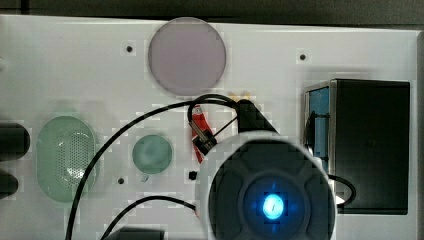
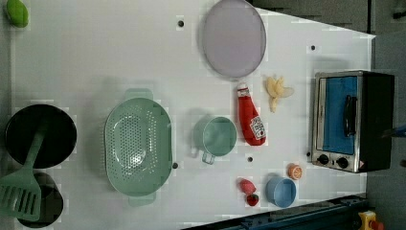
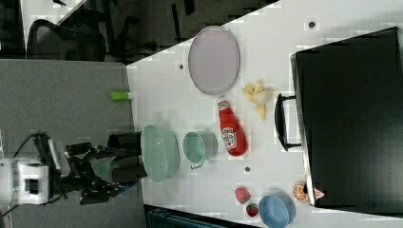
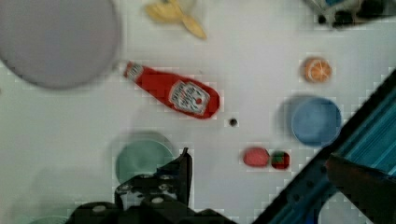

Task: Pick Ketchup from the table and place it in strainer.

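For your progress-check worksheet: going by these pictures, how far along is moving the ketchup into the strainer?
Done: nothing yet. The ketchup bottle lies on its side on the table, beside the green cup. In hand: nothing; the gripper is above the table, apart from the bottle. Left: grasp, lift, carry past the cup and place in the empty strainer.

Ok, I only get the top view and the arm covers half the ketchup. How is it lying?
Observer: In the left view the Ketchup lies flat, label up, cap toward the grey-lilac plate.
Operator: Anything hidden under the arm?
Observer: A blue bowl, a strawberry, a pinkish-red fruit and an orange slice.
Operator: And beyond the strainer?
Observer: A green spatula lies across two black pots, on the far side of the strainer from the bottle.
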You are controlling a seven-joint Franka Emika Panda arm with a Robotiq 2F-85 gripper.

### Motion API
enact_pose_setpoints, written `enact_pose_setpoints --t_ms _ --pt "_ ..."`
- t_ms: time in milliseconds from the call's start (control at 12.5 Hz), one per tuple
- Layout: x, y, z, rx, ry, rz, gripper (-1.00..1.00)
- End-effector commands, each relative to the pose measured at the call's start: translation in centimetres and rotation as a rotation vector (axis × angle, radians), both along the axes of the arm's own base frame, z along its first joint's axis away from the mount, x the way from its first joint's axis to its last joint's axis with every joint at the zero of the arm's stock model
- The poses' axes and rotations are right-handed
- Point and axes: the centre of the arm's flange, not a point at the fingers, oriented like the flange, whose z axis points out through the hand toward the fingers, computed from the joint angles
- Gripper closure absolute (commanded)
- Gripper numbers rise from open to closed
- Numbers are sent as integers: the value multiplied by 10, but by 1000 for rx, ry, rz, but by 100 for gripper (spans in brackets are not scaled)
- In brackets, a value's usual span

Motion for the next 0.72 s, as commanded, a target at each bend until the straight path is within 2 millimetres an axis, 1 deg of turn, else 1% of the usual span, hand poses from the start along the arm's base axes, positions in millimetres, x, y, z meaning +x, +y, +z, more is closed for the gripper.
enact_pose_setpoints --t_ms 80,320,480,720 --pt "29 7 -71 24 97 125 -100" --pt "49 17 -130 38 100 256 -100" --pt "60 22 -172 52 87 381 -100" --pt "67 27 -235 77 71 583 -100"
